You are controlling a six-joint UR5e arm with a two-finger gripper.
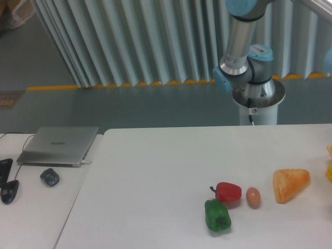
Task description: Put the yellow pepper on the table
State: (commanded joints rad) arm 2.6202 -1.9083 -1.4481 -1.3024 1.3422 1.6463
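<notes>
The white table (155, 171) fills the lower part of the view. A sliver of bright yellow (329, 171) shows at the right edge of the frame, just above the tabletop. It is cut off, so I cannot tell whether it is the yellow pepper. Only the arm's base and lower joints (249, 67) show, behind the table's far edge. The gripper is out of view.
A red pepper (228, 191), a green pepper (217, 216), a small orange-brown egg-like ball (253, 197) and a pale-orange wedge (290, 184) lie at the table's front right. The adjoining desk on the left holds a closed laptop (59, 146) and two mice (50, 177) (9, 191).
</notes>
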